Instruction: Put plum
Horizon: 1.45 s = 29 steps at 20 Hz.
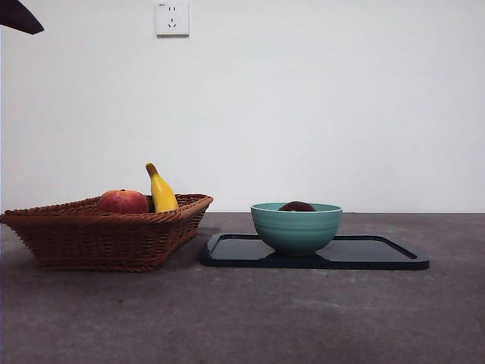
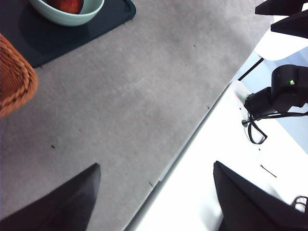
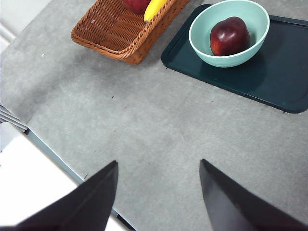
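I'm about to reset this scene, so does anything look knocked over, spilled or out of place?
Nothing stands out. The plum sits inside the teal bowl, upright on the dark tray. The wicker basket stands level beside it, and both grippers hang open, away from everything.

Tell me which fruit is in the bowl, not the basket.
The plum, dark maroon, sits alone in the teal bowl on the tray. The red-orange apple and banana are in the wicker basket.
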Available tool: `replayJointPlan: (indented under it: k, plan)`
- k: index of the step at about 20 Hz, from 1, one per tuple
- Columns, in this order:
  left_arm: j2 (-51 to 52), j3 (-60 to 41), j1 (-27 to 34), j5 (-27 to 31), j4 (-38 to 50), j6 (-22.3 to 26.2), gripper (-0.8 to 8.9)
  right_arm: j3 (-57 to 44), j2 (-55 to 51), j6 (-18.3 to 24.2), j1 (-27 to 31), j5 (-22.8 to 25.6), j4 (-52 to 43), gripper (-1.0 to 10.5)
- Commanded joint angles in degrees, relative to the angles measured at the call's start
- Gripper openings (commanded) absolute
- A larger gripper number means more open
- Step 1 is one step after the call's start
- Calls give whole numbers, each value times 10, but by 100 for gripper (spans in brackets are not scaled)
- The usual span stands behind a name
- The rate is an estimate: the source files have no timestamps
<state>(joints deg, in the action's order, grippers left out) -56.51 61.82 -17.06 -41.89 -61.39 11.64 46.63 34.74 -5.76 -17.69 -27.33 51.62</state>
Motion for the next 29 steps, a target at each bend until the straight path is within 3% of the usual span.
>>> replayJointPlan:
  k: [1,3,8,14,19,29]
  plan:
    - [-3,5,-6,-1,35,-25,372,5,3,7,-3,-2,-6,269]
    - [-4,5,-20,7,94,-69,374,5,3,7,-3,-2,-6,269]
    - [-39,21,-80,109,209,-136,409,5,3,7,-3,-2,-7,269]
    - [-199,145,-127,160,226,-132,409,5,3,7,-3,-2,-14,269]
    - [-349,250,-157,202,263,-93,407,5,3,7,-3,-2,-14,269]
    - [-554,337,-183,237,350,-62,406,5,3,6,-3,-2,-14,269]
